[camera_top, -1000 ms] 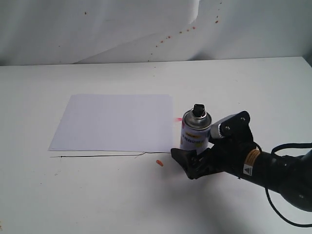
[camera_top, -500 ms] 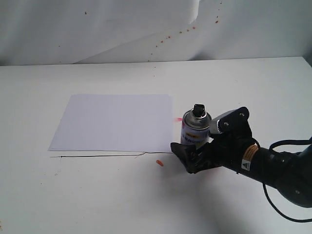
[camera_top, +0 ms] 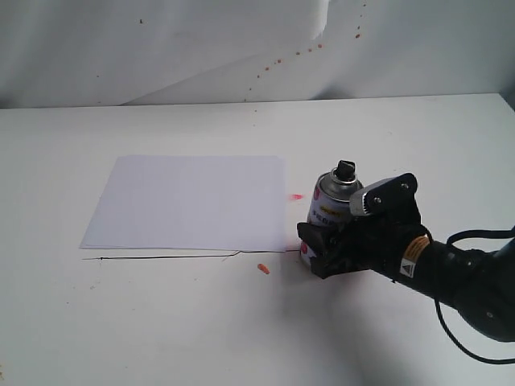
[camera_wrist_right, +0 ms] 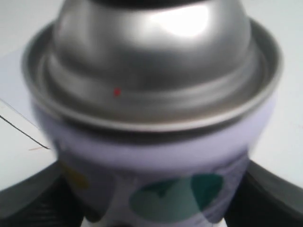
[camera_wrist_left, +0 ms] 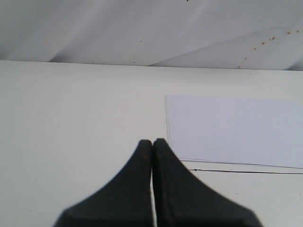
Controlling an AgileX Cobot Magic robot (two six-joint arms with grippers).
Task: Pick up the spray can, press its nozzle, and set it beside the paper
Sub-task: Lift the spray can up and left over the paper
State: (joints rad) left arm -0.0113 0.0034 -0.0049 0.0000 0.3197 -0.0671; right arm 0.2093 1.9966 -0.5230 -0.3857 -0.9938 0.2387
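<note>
The spray can [camera_top: 331, 199] leans a little to the right just off the right edge of the paper [camera_top: 189, 201], its black nozzle [camera_top: 346, 169] on top. My right gripper [camera_top: 321, 249] is shut on the can's lower body, one black finger on each side. In the right wrist view the can [camera_wrist_right: 156, 118] fills the picture, silver dome up and a green dot low down, with dark fingers [camera_wrist_right: 28, 198] at both flanks. Whether its base touches the table is hidden. My left gripper [camera_wrist_left: 152, 142] is shut on nothing, above the table near the paper [camera_wrist_left: 236, 130].
A thin black line [camera_top: 161, 257] runs along the paper's near edge. An orange fleck [camera_top: 263, 268] lies left of the can and a pink spot [camera_top: 296, 196] sits by the paper's right edge. A creased white backdrop [camera_top: 241, 48] rises behind the table.
My right gripper's fingers, open around the can's base before, have closed on it. The can has shifted slightly right and tipped to the right.
</note>
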